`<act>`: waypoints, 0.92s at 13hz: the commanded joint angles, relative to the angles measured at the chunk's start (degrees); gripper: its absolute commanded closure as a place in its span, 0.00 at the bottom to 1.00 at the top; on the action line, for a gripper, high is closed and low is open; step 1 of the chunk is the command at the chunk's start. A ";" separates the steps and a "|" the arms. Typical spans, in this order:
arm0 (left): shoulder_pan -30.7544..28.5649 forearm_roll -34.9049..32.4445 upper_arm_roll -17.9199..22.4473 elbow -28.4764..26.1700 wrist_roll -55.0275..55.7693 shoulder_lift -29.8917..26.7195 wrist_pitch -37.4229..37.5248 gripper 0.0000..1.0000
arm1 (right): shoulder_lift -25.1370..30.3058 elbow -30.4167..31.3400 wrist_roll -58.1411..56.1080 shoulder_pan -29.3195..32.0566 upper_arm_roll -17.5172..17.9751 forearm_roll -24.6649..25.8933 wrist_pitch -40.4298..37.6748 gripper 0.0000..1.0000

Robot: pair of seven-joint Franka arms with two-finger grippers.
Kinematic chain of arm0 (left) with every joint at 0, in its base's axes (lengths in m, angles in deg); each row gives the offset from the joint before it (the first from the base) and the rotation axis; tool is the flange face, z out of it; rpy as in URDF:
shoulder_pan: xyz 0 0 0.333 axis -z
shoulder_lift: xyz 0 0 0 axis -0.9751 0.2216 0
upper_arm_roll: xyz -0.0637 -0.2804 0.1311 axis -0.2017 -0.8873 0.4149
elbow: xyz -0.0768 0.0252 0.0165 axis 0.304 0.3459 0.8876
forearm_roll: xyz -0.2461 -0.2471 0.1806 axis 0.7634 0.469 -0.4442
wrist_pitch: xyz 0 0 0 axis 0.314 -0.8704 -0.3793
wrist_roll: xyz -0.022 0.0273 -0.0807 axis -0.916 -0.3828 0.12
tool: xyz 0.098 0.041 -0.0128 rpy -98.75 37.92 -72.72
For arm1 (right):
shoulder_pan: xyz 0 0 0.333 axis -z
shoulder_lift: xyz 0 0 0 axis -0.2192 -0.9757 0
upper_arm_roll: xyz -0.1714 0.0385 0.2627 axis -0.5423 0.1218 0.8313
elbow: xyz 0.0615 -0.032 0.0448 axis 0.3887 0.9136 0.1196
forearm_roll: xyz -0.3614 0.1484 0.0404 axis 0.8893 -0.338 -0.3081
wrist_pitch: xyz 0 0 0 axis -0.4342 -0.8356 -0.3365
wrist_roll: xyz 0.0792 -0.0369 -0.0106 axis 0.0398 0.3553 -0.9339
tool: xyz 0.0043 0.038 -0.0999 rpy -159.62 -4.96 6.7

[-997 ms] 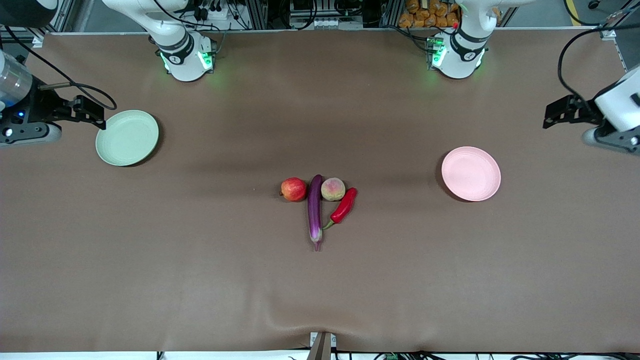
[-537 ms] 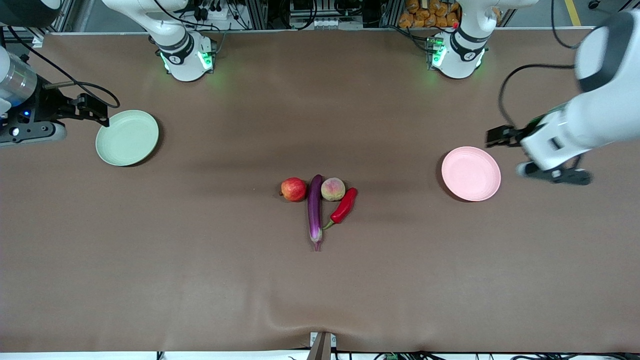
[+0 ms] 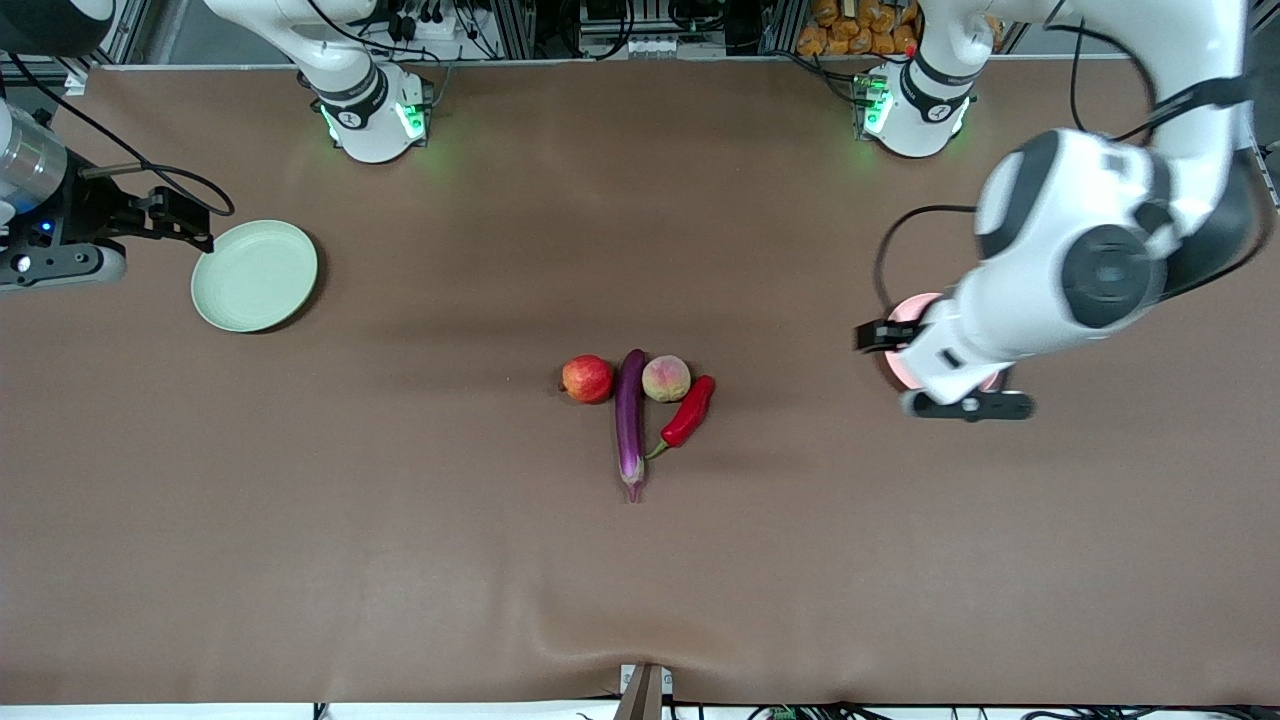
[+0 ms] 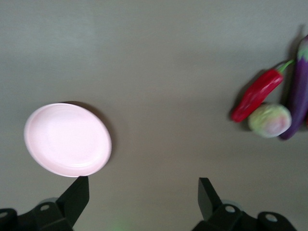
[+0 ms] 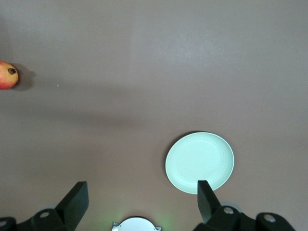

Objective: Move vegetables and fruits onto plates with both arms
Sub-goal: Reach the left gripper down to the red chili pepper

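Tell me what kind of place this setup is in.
Most likely a robotics lab or test cell, not a kitchen. Two arm bases are bolted along a brown-covered table, cables and aluminium framing run along its edge, and toy-like produce such as the eggplant lies staged between two plates.

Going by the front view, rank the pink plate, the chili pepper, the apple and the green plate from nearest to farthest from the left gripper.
The left gripper hangs open over the pink plate's edge.
1. Pink plate: right beneath it, at the left arm's end.
2. Chili pepper: mid-table, the cluster's nearest piece.
3. Apple: the cluster's end toward the right arm.
4. Green plate: at the right arm's end.
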 commanded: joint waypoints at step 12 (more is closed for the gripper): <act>19.25 0.26 1.25 9.36 39.81 23.37 -37.35 0.00 | 0.01 -0.58 -0.82 0.93 0.07 0.04 -1.93 0.00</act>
